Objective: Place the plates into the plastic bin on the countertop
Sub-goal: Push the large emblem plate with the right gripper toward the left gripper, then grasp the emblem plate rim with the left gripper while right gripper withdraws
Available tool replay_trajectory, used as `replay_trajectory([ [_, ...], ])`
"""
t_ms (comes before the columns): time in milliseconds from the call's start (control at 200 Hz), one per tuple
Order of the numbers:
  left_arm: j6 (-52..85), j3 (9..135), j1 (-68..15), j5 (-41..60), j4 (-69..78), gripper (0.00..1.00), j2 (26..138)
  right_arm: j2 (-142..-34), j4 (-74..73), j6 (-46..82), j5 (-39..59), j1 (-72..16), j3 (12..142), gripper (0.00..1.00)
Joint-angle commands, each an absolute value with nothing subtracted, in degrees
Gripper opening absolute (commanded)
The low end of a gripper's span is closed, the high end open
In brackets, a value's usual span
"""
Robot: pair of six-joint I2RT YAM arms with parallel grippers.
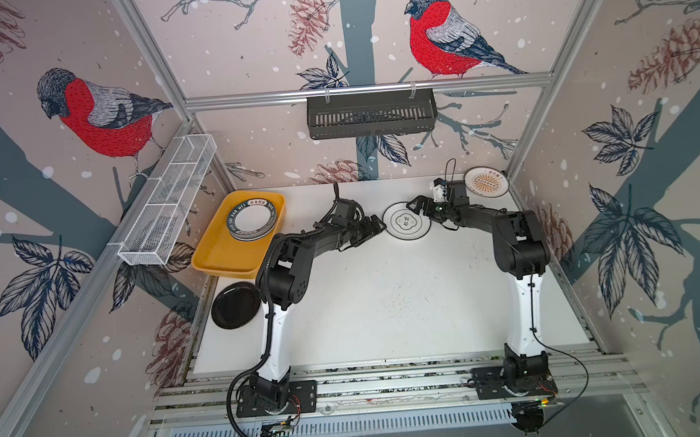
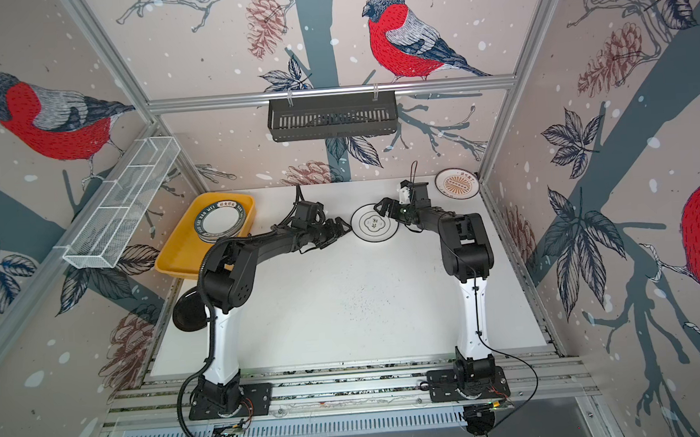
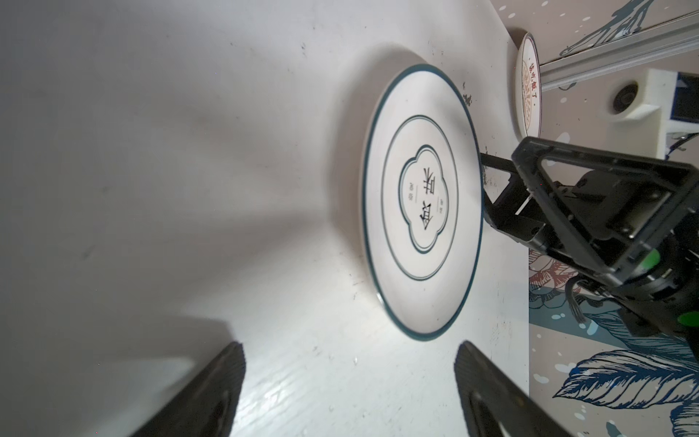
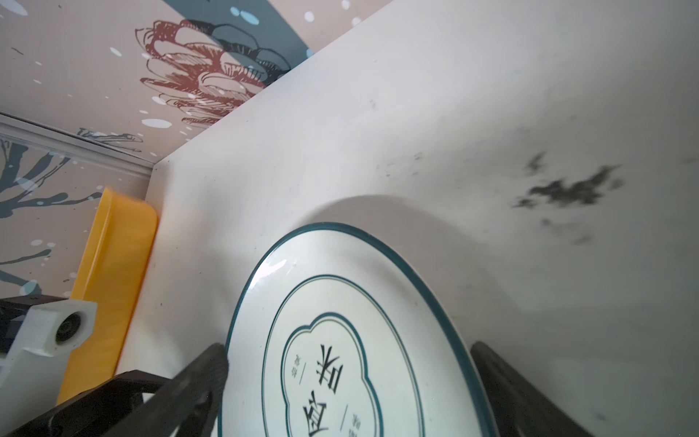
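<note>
Countertop (image 1: pixel 387 309) front bare; plate (image 4: pixel 340 302) edge inside spread right fingers (image 4: pixel 200 378).

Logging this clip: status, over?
Left gripper open, short of emblem plate. Right gripper open at its rim. Stack in bin; sunburst plate, black plate also out. Nothing blocking.

1. plastic bin (image 1: pixel 221 252): yellow-orange.
2. top stacked plate (image 1: pixel 252 219): white, dark lettered ring.
3. centre plate (image 1: pixel 406 221): white, thin teal rim, lobed emblem, black characters.
4. corner plate (image 1: pixel 486 182): white, orange sunburst.
5. front-left plate (image 1: pixel 236 304): black.
6. countertop (image 1: pixel 387 304): white, dark specks.
</note>
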State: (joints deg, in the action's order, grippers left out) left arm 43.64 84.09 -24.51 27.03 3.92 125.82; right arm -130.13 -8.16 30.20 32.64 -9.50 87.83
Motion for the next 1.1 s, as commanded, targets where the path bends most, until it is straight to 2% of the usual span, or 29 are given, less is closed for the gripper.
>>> replay_trajectory([
  [0,46.3,83.6,-23.7,25.3,4.0,0.86,126.5,-131.1,-6.9,33.3,34.1,-10.9,88.7,1.00],
  [165,48.1,83.3,-22.7,24.2,5.4,0.82,127.8,-131.7,-7.1,33.9,34.4,-12.8,89.5,1.00],
  [430,49.5,83.3,-21.4,23.8,6.8,0.65,129.3,-130.8,-7.6,33.8,34.4,-15.6,88.0,1.00],
  [560,50.0,82.8,-21.0,23.2,7.3,0.45,129.0,-129.6,-8.9,34.5,34.3,-16.4,86.6,0.99],
  [625,50.1,82.3,-20.8,23.6,8.1,0.42,128.8,-128.9,-9.4,34.7,34.3,-16.6,86.1,0.99],
  [775,50.3,81.4,-20.7,24.0,8.9,0.12,128.2,-127.5,-8.8,34.4,33.8,-16.6,86.0,1.00],
  [1096,54.6,72.1,-19.4,27.6,18.5,0.02,121.1,-120.1,-9.3,33.8,30.8,-16.5,83.2,1.00],
])
